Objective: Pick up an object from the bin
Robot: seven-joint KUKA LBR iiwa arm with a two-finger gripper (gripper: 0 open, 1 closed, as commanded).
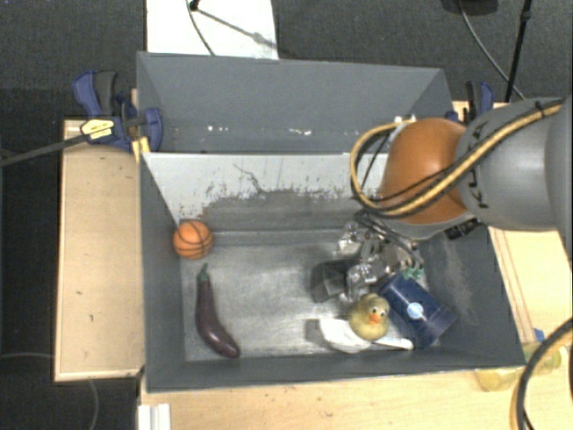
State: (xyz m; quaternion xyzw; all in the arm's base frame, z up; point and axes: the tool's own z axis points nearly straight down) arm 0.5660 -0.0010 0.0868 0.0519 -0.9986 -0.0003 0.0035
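Hand (365,269) low in bin (269,285), over tight cluster. Apart or together: cannot tell. Nothing seen held.

Dark block (328,281) right beside hand, view-left. Duck (369,317) just below hand, on white scrap (347,339). Blue cup (419,310) against duck.

Risk: crowding. Closing here may catch two things, or knock duck aside.

Ball (192,238), eggplant (215,317) well apart, view-left.

It was plainly a robotics lab: a cable-draped robot arm (528,177) hung over a grey metal bin (286,97) holding a toy duck (369,316) and a toy basketball (192,238).
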